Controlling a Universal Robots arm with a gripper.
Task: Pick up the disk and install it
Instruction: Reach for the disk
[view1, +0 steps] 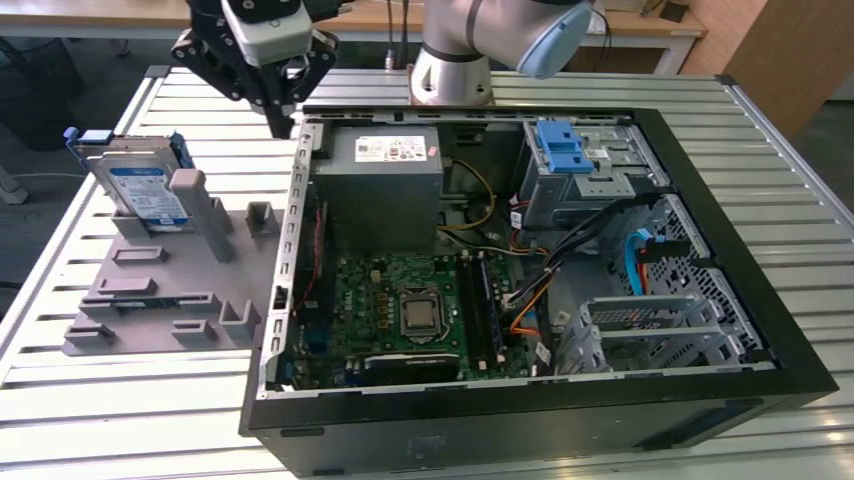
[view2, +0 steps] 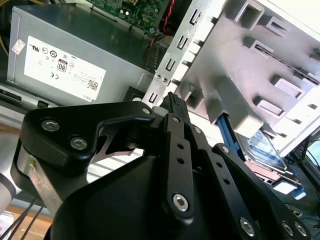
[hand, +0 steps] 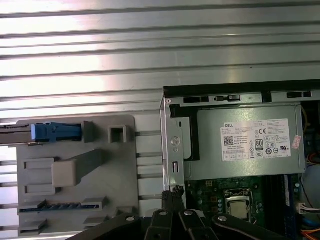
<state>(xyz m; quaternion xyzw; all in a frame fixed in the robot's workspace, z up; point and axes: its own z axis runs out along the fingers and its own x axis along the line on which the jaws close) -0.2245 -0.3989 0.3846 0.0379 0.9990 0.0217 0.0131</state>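
We're hovering the end effector (view1: 280, 122) closed and empty beside the case (view1: 507, 415) corner. The disk (view1: 144, 190) is standing on edge in the grey holder (view1: 147, 290) on the table (view1: 80, 390). We're probably wanting it opened and squared over that top edge.

The robot has 1 arm (view1: 451, 62). It is silver, with a pale blue cap (view1: 554, 38) on 1 joint. In the exterior view the arm stands at the back and bends over toward the exterior view's left. At its end sits a white wrist (view1: 267, 25). Under the wrist hangs the black gripper (view1: 280, 122), pointing straight down. Its 2 fingers (view1: 272, 100) come together at the tips, with nothing held between them. Both wrist views show the gripper (view2: 172, 100) (hand: 175, 192) with its black bars running in to the 2 closed tips.
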